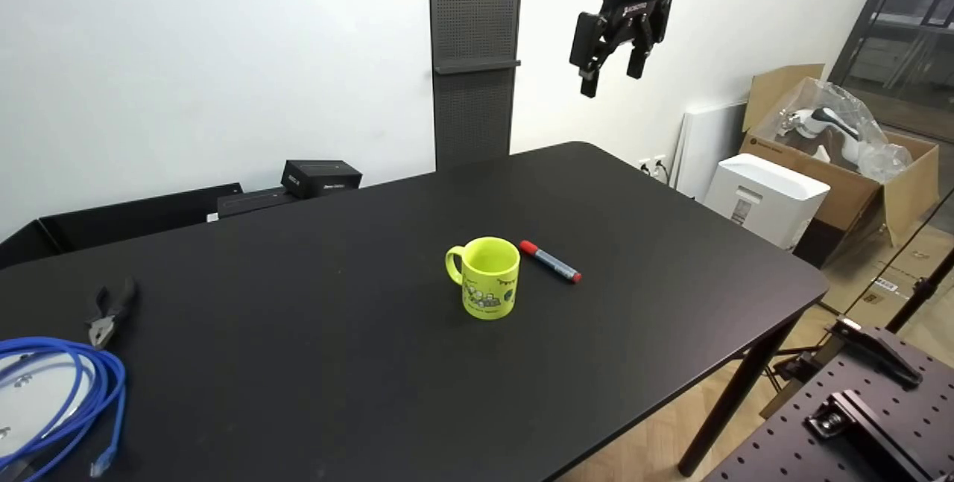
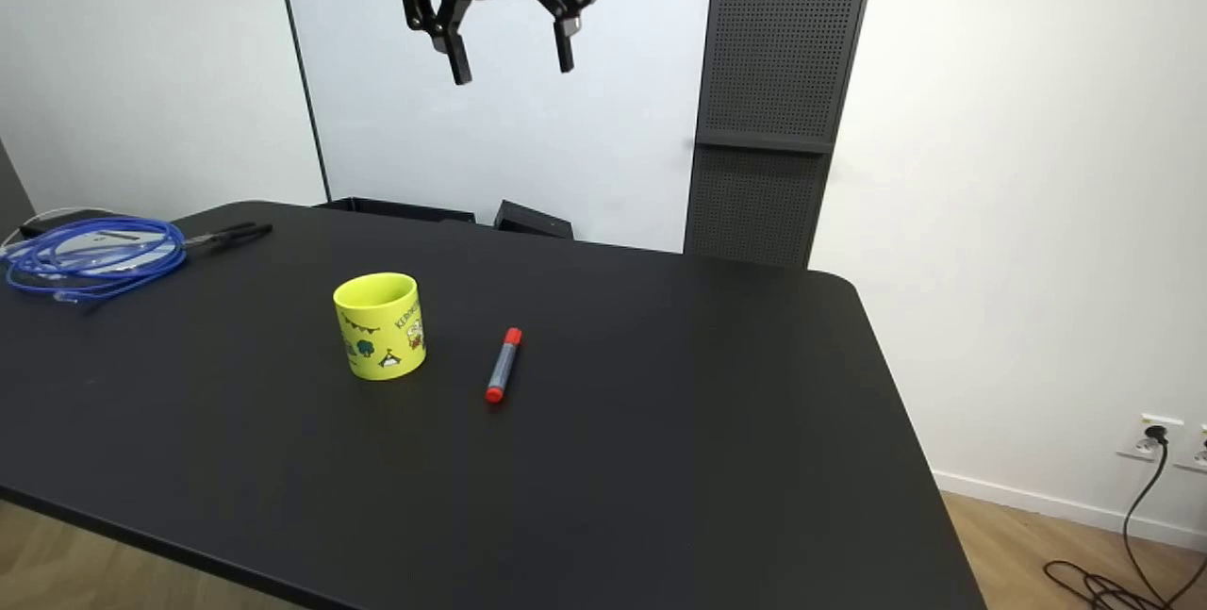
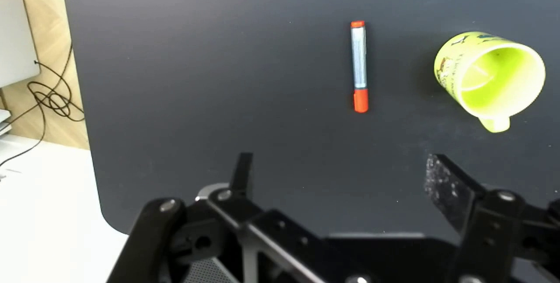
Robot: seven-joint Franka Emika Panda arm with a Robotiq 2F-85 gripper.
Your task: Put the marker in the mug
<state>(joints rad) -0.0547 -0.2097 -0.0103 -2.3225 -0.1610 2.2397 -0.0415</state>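
The marker point(image 1: 551, 262) is grey with a red cap and a red end. It lies flat on the black table, and also shows in the other views point(image 2: 504, 366) point(image 3: 359, 60). The yellow-green mug point(image 1: 490, 290) stands upright beside it, a short gap apart, its opening up. The mug also shows in an exterior view point(image 2: 387, 337), where its handle is hidden, and at the right of the wrist view point(image 3: 453, 66). My gripper point(image 1: 612, 81) is high above the table, open and empty, its fingers pointing down; it also shows in the other views point(image 2: 514, 73) point(image 3: 340, 158).
Blue cable coils point(image 1: 112, 392) and pliers point(image 1: 108, 318) lie on the table point(image 1: 335, 363), well away from the mug. Black boxes point(image 1: 320, 178) stand by the wall behind the table's far edge. A white bin point(image 1: 768, 195) and an open cardboard box point(image 1: 820, 169) stand beyond the table.
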